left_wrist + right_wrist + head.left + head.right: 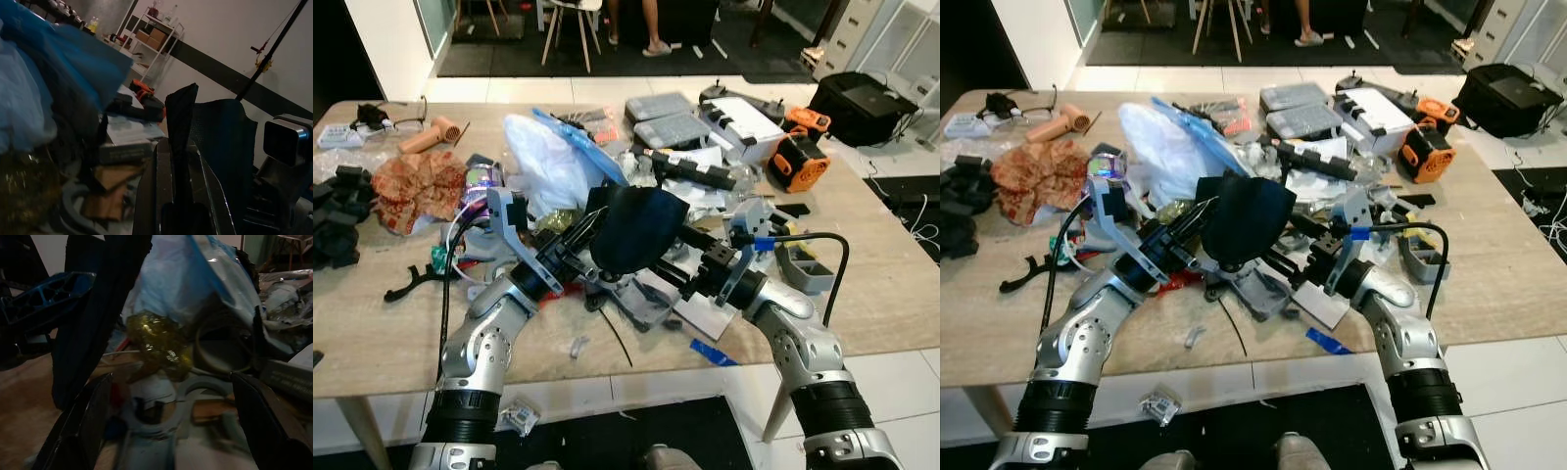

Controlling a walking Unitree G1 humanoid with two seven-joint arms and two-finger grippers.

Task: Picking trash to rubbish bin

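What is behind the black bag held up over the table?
Behind the black bag, pinched by the left gripper, sit a white and blue plastic bag and a black tool on papers. Whatever lies directly behind the bag on the table is covered.

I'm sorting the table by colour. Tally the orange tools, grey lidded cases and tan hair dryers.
Orange tools: 2, large, small
Grey lidded cases: 2, far, near
Tan hair dryers: 1
Total: 5
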